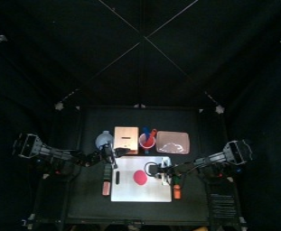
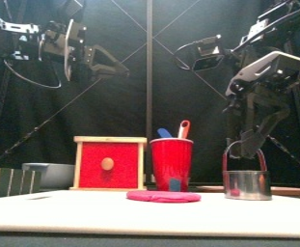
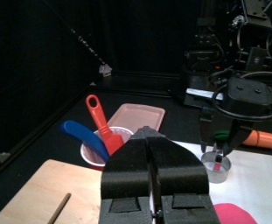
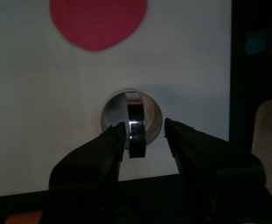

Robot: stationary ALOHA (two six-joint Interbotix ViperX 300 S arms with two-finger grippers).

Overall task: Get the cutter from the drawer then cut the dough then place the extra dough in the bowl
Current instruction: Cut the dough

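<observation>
Cutter (image 2: 248, 185) stood upright on the white cutting board (image 1: 121, 191), toward its right side and out of the drawer. Its flat metal handle arched up between the jaws of the right gripper (image 2: 249, 147). My right wrist camera showed those jaws parted, one on either side of the handle, with a gap showing, so I logged that gripper as released rather than gripping.

Red dough (image 2: 163, 196) lay flat on the same board, left of the cutter and apart from it, uncut as far as I could see.

Left gripper (image 3: 149, 136) hung above the board's left edge, jaws pressed together on nothing.

Behind the board, from left to right:
- blue-grey bowl (image 1: 103, 140)
- wooden box (image 2: 110, 164), its red drawer front facing forward
- red cup (image 2: 172, 162), holding a blue knife (image 2: 163, 133) and a red knife (image 2: 183, 128)
- pink tray (image 1: 173, 142)

An orange toy (image 3: 264, 138) lay beyond the cutter, off the board.

Desk (image 1: 82, 203) was black. Black curtains (image 1: 140, 54) closed the booth at the back and sides.
</observation>
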